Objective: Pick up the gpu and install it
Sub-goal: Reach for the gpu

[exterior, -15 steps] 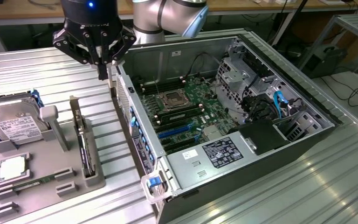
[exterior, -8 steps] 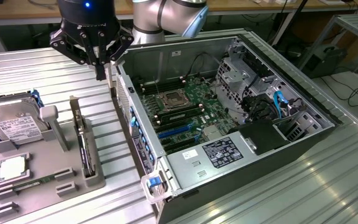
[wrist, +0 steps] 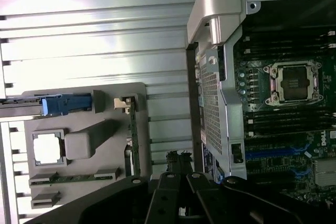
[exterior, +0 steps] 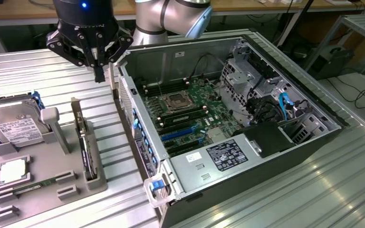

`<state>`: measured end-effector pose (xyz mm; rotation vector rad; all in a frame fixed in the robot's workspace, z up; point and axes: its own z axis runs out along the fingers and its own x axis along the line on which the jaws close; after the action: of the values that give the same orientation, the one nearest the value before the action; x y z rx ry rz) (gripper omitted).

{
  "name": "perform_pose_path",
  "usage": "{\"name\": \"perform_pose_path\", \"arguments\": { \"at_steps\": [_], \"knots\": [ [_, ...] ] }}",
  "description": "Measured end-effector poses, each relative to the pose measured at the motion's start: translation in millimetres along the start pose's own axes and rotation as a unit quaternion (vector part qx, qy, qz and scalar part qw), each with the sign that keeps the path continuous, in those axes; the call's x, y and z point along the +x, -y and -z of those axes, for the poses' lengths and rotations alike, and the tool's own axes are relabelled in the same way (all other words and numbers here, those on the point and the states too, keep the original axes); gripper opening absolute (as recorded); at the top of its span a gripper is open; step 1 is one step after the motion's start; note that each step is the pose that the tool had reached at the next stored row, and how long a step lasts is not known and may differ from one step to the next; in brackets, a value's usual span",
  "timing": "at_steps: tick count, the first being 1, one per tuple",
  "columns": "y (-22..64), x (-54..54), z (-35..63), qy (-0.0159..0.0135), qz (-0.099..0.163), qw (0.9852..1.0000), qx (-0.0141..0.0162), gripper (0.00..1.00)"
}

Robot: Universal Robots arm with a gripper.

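While a tray (exterior: 46, 192) slot props the gpu (exterior: 80, 137) on edge, seemingly for easy grasping, the gripper (exterior: 98, 76) hovers nearby, closed and empty.

Gpu (exterior: 83, 142) on edge in tray (exterior: 62, 190) on bench (exterior: 43, 71), hard drive (exterior: 14, 126) at the exterior view's left, case (exterior: 189, 54) right.
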<state>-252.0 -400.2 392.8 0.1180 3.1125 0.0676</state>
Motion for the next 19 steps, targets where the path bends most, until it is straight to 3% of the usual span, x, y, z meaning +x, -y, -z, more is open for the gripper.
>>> {"name": "perform_pose_path", "arguments": {
  "at_steps": [19],
  "knots": [
    [1.7, 16.2, 0.4, 0.0000, 0.000, 1.0000, 0.0000, 0.11]
  ]
}}
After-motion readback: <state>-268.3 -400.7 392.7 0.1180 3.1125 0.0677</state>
